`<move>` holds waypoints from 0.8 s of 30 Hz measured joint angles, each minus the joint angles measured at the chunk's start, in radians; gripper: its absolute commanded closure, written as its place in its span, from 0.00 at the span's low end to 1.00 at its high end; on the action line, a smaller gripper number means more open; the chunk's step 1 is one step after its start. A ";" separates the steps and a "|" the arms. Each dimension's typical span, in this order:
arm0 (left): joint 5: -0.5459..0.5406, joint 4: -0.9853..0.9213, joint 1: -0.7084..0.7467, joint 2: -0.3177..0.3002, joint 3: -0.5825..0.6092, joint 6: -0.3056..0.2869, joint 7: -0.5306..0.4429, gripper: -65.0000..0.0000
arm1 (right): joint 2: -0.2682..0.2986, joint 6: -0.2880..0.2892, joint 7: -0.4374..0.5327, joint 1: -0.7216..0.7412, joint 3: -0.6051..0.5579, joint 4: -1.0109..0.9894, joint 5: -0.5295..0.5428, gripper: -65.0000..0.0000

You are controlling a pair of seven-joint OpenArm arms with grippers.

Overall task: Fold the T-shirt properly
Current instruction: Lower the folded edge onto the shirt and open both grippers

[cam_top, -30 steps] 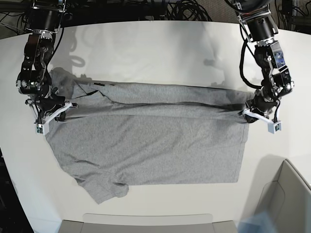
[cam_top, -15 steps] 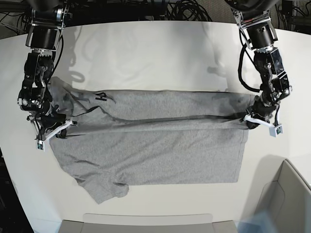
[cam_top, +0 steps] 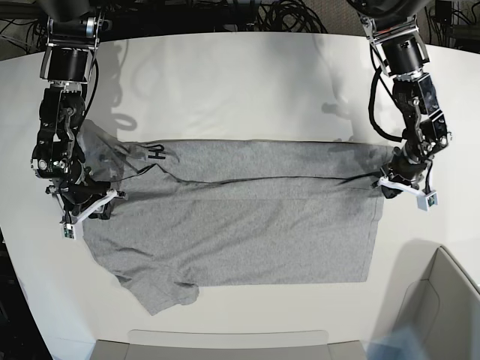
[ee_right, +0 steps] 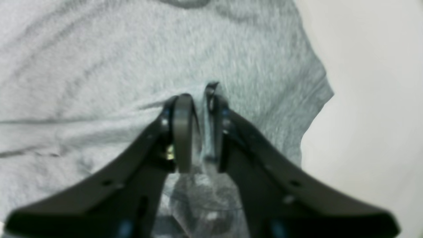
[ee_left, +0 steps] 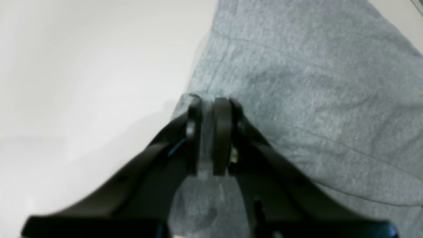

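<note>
One edge of the grey T-shirt [cam_top: 240, 225] is pinched in the closed jaws of the left gripper [ee_left: 208, 132], and the right gripper [ee_right: 198, 129] is opening at another edge, so that a fold may be laid evenly across the white bench [cam_top: 247, 82].

White table [cam_top: 247, 82], curved far edge, glossy, soft shadows on it. Bundle of black cables [cam_top: 289, 15] behind the far edge, dark floor beyond. Grey bin [cam_top: 442, 307] at near-right corner, open top, light inner walls. Flat grey panel [cam_top: 225, 346] along the near edge, centre. Wrist views: grey T-shirt at the gripper fingers, some white tabletop [ee_left: 82, 66] showing, blurred.
</note>
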 measured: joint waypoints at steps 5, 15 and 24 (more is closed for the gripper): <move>-0.001 0.000 0.001 0.000 -0.003 -0.001 0.002 0.88 | -0.005 0.000 -0.002 -0.003 0.061 0.102 0.011 0.66; -0.005 0.258 0.143 0.002 -0.002 0.003 0.059 0.88 | -0.003 -0.002 -0.147 -0.254 0.169 0.346 0.000 0.66; -0.004 0.283 0.212 0.000 0.034 -0.001 0.056 0.89 | 0.016 0.001 -0.083 -0.362 0.165 0.236 0.110 0.66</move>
